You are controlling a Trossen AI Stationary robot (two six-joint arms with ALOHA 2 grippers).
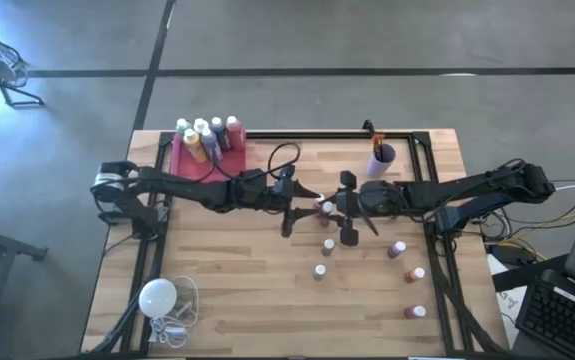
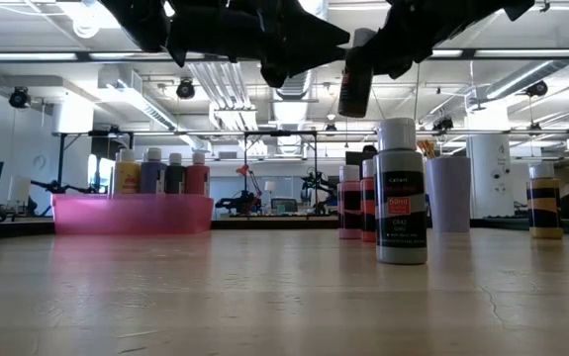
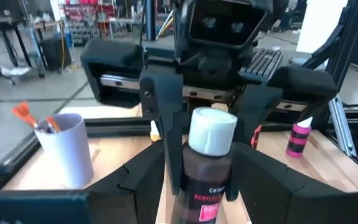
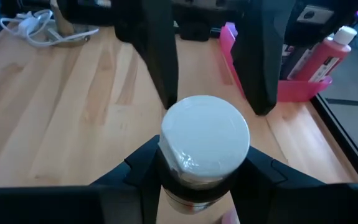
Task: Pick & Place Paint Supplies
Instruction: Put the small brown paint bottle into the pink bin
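Both arms meet mid-table, high above wood. Right gripper (image 4: 194, 171) pinching dark brown paint bottle (image 3: 207, 165) by neck, white cap up, well clear of tabletop. Left gripper (image 1: 295, 193) right beside it, fingers spread either side of bottle, not touching. Pink tray (image 1: 199, 160) of bottles sits at far-left corner.

Both arms meet mid-table, right hand (image 1: 329, 207) clamped, left hand (image 1: 302, 197) spread

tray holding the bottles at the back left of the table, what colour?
Pink. The shallow plastic tray shows best in the low view, with white-capped bottles standing in it.
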